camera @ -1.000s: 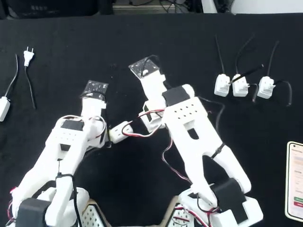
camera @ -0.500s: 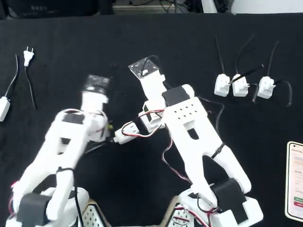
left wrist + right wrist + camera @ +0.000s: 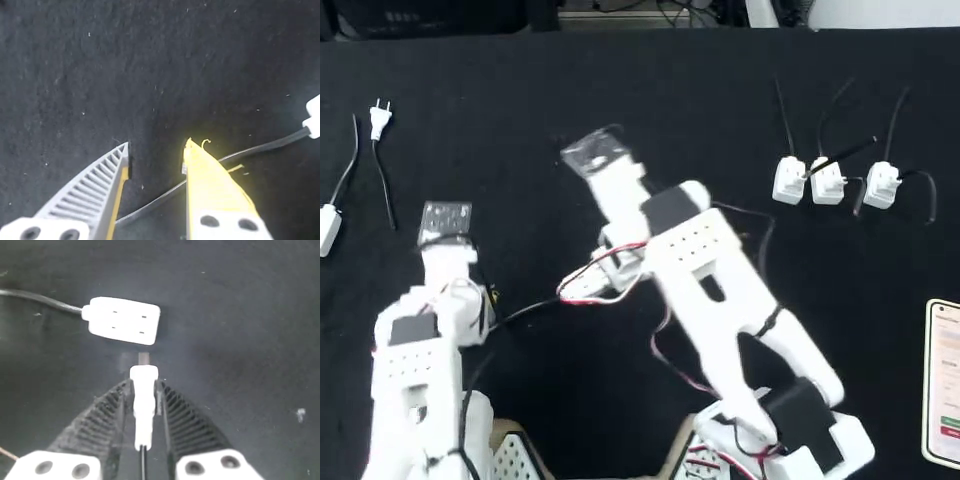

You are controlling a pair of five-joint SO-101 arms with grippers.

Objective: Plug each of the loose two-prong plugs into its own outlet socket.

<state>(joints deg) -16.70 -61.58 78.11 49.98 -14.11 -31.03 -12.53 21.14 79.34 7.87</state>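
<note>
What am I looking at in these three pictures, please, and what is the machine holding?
Two white robot arms sit at a black table. The wide picture looks down from above; the other two come from cameras on the arms' wrists. The right hand is shut on a white two-prong plug, just short of a white outlet socket. The left hand is open above a black cable. A loose plug lies far left; three white blocks with cables lie far right.
</note>
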